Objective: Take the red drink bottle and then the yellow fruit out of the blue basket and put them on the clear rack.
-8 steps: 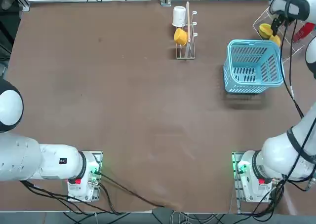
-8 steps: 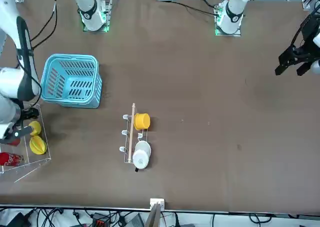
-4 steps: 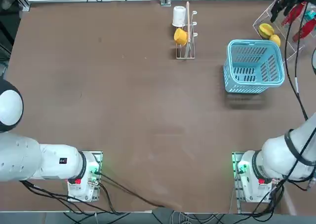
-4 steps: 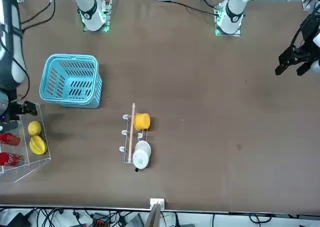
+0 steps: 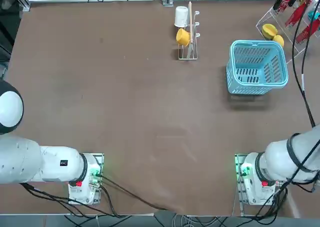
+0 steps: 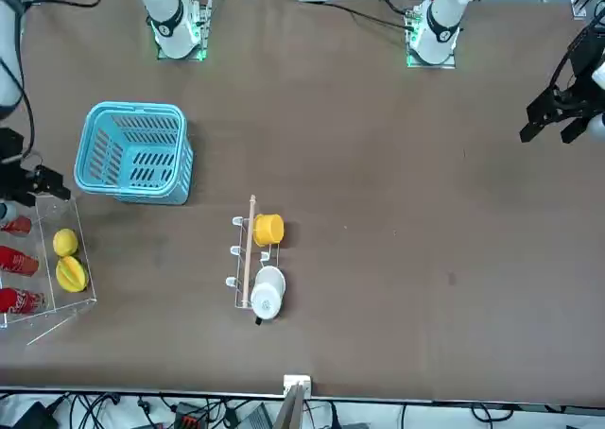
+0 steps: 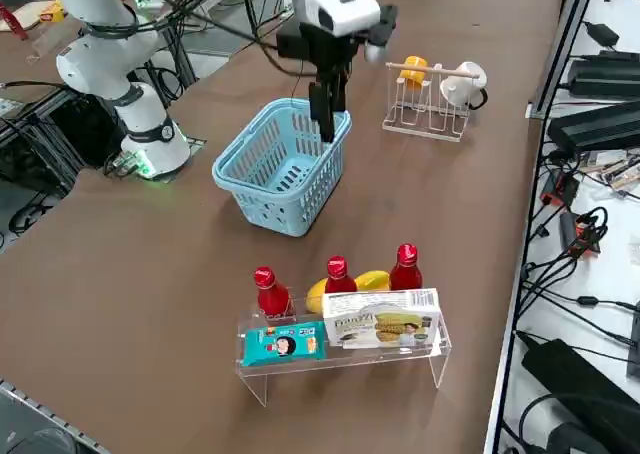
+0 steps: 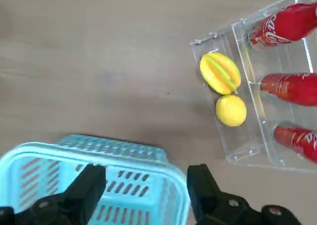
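Observation:
My right gripper [image 8: 146, 185] hangs open and empty, high over the blue basket [image 8: 99, 150] on the side toward the clear rack [image 8: 233, 155]. In the right side view the gripper [image 7: 326, 129] shows above the basket [image 7: 285, 169], which looks empty. The small round yellow fruit [image 8: 231, 110] lies on the rack beside a bigger flattened yellow fruit [image 8: 220, 72]. Three red drink bottles [image 8: 292, 86] stand on the rack; I cannot tell which is the task's bottle. From the front, the fruit [image 6: 64, 242] and bottles [image 6: 19, 259] sit at the far left.
A slim white peg stand [image 5: 189, 32] holds an orange-yellow cup [image 5: 183, 36] and a white cup [image 5: 181, 16] left of the basket [image 5: 257, 43]. A teal pack [image 7: 283, 342] and a white pack [image 7: 380, 324] lean on the rack's front. Cables run past the table edge.
My right gripper has drawn away from the fruits on the rack and risen, now over the basket side. The small yellow fruit stays on the rack.

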Controlling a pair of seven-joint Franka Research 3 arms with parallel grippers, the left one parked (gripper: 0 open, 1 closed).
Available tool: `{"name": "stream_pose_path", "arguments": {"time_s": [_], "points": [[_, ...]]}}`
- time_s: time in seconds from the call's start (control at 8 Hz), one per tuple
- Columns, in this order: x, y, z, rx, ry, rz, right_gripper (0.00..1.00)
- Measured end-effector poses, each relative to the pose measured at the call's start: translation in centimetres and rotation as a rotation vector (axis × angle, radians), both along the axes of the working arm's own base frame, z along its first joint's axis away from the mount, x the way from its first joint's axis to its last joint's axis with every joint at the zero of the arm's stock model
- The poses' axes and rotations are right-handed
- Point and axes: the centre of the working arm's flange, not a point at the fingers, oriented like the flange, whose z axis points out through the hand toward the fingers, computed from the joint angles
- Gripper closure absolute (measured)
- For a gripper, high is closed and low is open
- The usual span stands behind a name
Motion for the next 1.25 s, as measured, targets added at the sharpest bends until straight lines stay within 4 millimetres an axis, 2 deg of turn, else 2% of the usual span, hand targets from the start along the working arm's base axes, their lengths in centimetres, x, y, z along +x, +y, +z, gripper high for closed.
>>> {"name": "stream_pose_path", "arguments": {"time_s": [0.38, 0.62, 1.25], "points": [[-3.0, 3.8, 5.7, -0.001, -0.011, -0.080, 0.00], [-5.0, 6.3, 8.0, -0.001, 0.010, -0.107, 0.00], [-9.3, 7.0, 9.1, 0.012, 0.026, -0.105, 0.00]]}}
